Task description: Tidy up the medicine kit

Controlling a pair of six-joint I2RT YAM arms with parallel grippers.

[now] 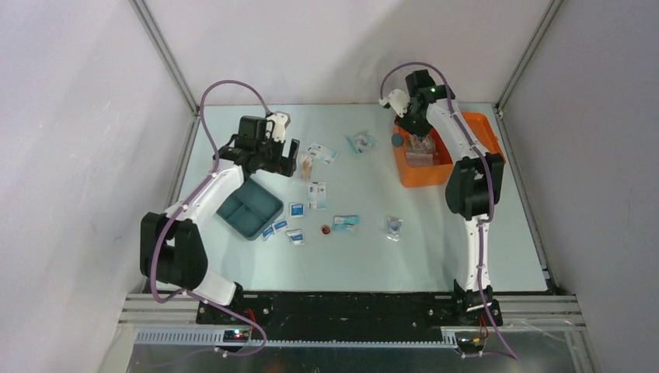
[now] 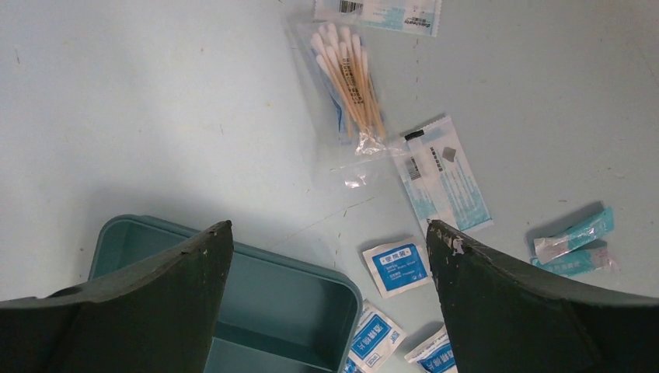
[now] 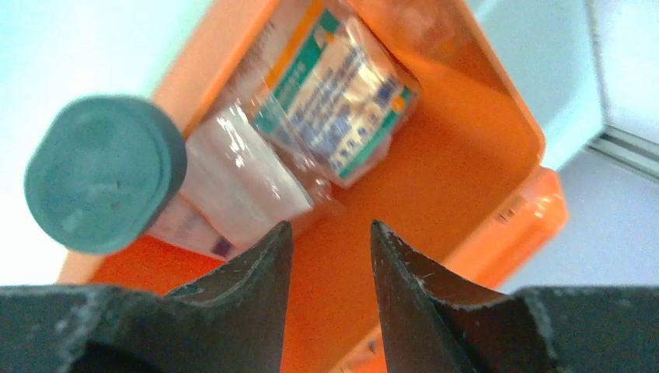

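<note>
Pale table [image 1: 365,256], white-walled enclosure. Medicine kit [image 1: 423,175] far right, lid open; packets [image 3: 342,85] inside, teal-capped tube [image 3: 105,171] just outside. Right gripper [image 3: 330,233] above it, jaws parted, empty. Left gripper [image 2: 330,233] jaws wide, empty, over table beyond teal tray [image 2: 272,295]. Many sachets [image 1: 296,208] loose: judged early stage.

This is a robotics lab test cell. Plain white walls [image 1: 78,155] close in a pale surface [image 1: 435,241] on three sides, joined at the corners by bare aluminium posts [image 1: 165,56]. The left arm [image 1: 194,203] and right arm [image 1: 471,190] are bolted to a black base plate [image 1: 350,307] at the near edge. In front of the plate runs a slotted cable duct [image 1: 334,339], and purple cables [image 1: 233,84] loop loose.
</note>
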